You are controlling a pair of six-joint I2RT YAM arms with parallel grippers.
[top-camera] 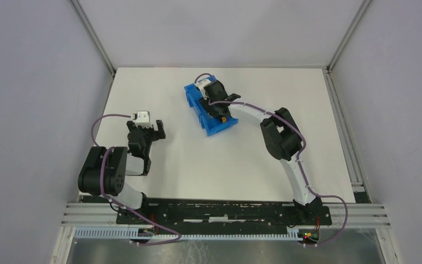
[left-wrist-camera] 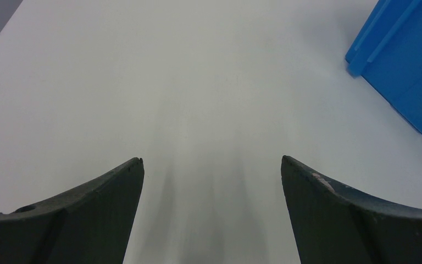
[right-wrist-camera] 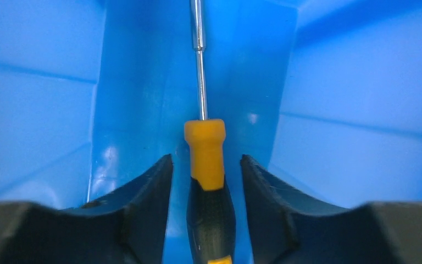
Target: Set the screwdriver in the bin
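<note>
Looking into the bin (right-wrist-camera: 44, 110), we see the screwdriver (right-wrist-camera: 205, 144) lying on its floor, shaft pointing away from the camera; the right gripper (right-wrist-camera: 206, 158) straddles it with jaws parted, a gap on each side; the left gripper (left-wrist-camera: 211, 159) hangs over the table (left-wrist-camera: 143, 82), jaws spread wide, near the bin's corner

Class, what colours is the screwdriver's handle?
The screwdriver handle is orange and black; right wrist view shows it best.
</note>
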